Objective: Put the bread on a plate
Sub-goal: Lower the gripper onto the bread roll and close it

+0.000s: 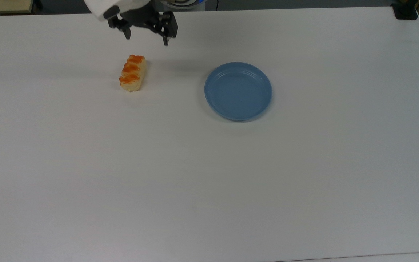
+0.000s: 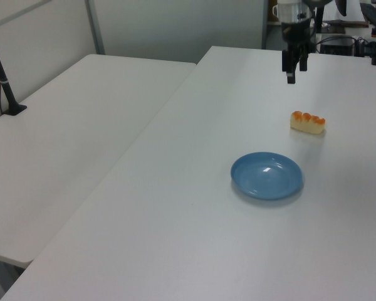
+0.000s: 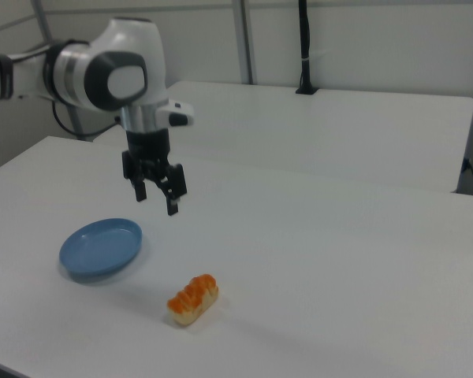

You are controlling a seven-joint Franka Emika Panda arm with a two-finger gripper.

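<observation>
Top view, count: one bread, one plate, one gripper, all on or over one white table
Near field: bare table surface across the lower half of the top view, nothing standing on it
Plate: blue, round, raised rim, nothing in it; lies flat on the table toward the top view's right of the bread and well apart from it; in the right view the plate sits to the right view's left of the bread
Bread: oblong, pale yellow with orange-brown bumps on top; lies on the table, not on the plate, long axis running near to far in the top view; in the left view the bread lies beyond the plate; in the right view the bread is the nearest item to the camera
Gripper: hangs in the air beyond the bread in the top view, slightly toward the top view's right of it, pointing down; fingers spread apart with nothing between them; no contact with bread or plate; in the right view the gripper sits above the table between plate and bread, and farther back
Obstructions: none between gripper and bread; table between bread and plate is bare
Far field, right view: second white table behind the first, with a black pole standing on its far edge
Far field, left view: gripper beyond the bread; adjoining white table to the left view's left, black stand at its edge
</observation>
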